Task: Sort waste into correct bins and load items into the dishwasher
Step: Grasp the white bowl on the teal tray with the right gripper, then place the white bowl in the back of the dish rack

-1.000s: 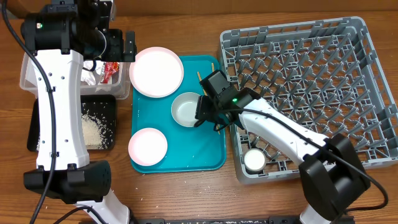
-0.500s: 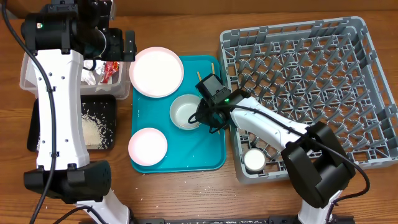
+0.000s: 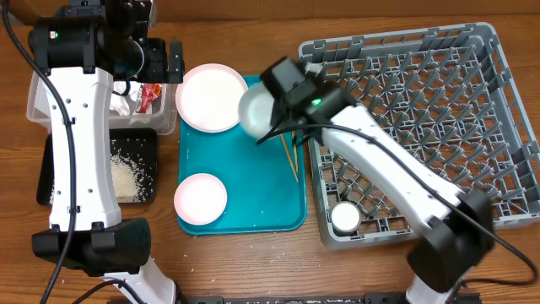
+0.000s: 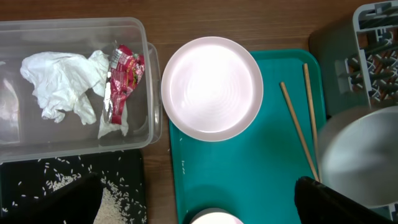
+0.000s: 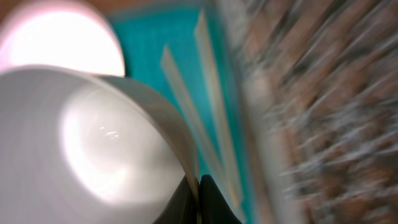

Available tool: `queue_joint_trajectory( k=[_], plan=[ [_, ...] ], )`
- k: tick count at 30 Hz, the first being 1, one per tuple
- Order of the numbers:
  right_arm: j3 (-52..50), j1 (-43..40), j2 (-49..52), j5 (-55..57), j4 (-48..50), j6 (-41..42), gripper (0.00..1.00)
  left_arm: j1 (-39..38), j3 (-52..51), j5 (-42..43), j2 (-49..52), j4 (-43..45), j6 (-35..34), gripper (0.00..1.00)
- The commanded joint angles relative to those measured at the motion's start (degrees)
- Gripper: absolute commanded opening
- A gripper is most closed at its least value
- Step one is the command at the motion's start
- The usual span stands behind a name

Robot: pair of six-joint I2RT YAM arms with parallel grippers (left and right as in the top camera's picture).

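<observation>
The right gripper (image 5: 198,190) is clamped on the rim of the grey-white bowl (image 3: 253,110), held above the teal tray (image 3: 253,198) at top centre, beside the rack (image 3: 422,101); the left gripper (image 3: 173,61) hangs with jaws apart, empty, by the clear tub (image 4: 74,146) at upper left; two chopsticks (image 4: 298,130) lie on the tray.

Lab tabletop (image 3: 253,257): robot arms (image 3: 80,143), dish rack (image 3: 498,101)

Overhead straight down, far; wrist views close, downward; all share teal tray (image 3: 253,186), upper plate (image 3: 213,97).
</observation>
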Motion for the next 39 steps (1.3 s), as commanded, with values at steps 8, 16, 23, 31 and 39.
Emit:
queue_joint_trajectory(
  k=[8, 16, 23, 31, 39],
  plan=[
    [2.4, -5.1, 0.6, 51.7, 8.5, -17.5, 0.04, -0.2, 0.5, -0.3, -0.3, 0.2, -0.1, 1.00],
    [2.4, -8.0, 9.9, 56.6, 28.9, -42.9, 0.04, 0.2, 0.5, -0.3, -0.3, 0.2, -0.1, 1.00],
    [2.4, -8.1, 16.5, 56.6, 37.7, -52.4, 0.04, 0.0, 0.5, -0.3, -0.3, 0.2, -0.1, 1.00],
    [2.4, -9.6, 21.7, 56.3, 38.0, -52.3, 0.04, 0.0, 0.5, -0.3, -0.3, 0.2, -0.1, 1.00],
    [2.4, -7.5, 21.7, 56.3, 37.8, -52.3, 0.04, 0.1, 0.5, -0.3, -0.3, 0.2, -0.1, 1.00]
  ],
)
